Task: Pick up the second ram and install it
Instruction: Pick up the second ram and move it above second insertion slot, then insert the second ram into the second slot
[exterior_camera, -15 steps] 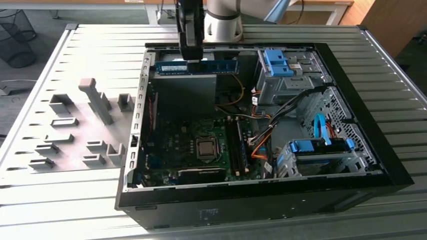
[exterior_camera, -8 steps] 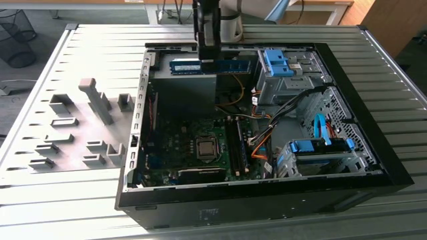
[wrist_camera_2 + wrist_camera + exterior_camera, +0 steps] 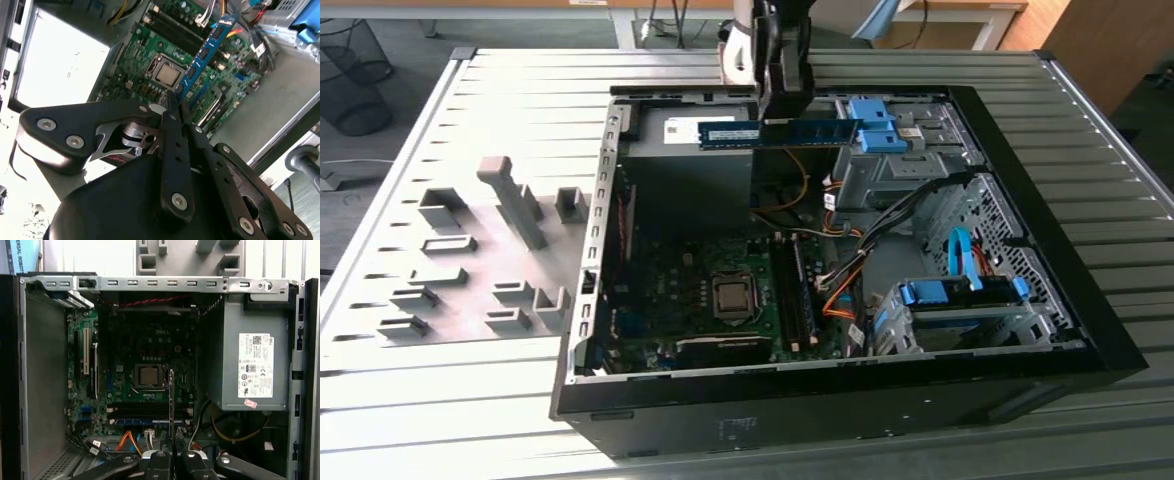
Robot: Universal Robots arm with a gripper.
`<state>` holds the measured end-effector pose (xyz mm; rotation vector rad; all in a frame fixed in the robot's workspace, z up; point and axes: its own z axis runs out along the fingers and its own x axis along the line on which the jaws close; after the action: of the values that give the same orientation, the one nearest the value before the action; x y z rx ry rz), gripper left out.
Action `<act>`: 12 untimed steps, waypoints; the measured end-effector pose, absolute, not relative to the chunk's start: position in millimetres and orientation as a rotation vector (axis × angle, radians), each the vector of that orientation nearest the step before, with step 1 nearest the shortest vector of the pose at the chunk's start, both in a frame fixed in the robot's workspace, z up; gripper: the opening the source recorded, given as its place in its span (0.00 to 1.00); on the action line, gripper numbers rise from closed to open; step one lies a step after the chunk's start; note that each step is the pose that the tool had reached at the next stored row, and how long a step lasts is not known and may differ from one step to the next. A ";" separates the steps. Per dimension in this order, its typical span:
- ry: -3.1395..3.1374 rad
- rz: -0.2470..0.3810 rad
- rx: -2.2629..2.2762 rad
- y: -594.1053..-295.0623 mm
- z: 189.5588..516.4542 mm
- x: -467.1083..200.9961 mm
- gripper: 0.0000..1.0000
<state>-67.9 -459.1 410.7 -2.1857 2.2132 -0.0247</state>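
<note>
The second ram (image 3: 781,133) is a slim dark blue stick with black chips and a white sticker. It hangs level above the rear part of the open computer case (image 3: 587,300). My gripper (image 3: 787,116) is shut on its upper edge near the middle. In the second wrist view the ram (image 3: 206,50) runs out from between the fingers (image 3: 170,135) over the motherboard (image 3: 150,55). The first wrist view shows the ram (image 3: 171,400) edge-on, over the long black memory slots (image 3: 145,412). In the exterior view those slots (image 3: 791,290) lie well below the stick.
Grey holder blocks (image 3: 507,210) stand on the table at the exterior view's left. Inside the case are the processor socket (image 3: 731,297), orange and black cables (image 3: 847,285), blue drive brackets (image 3: 874,128) and the grey power supply (image 3: 250,365).
</note>
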 end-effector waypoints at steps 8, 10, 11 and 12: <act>2.213 -0.025 -2.186 -459.1 410.7 -67.7 0.14; 2.213 -0.025 -2.186 -459.1 410.7 -67.7 0.14; 2.213 -0.025 -2.186 -459.1 410.7 -67.7 0.14; 2.213 -0.025 -2.186 -459.1 410.7 -67.7 0.14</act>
<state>-67.7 -459.1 410.7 -2.1857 2.2133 -0.0248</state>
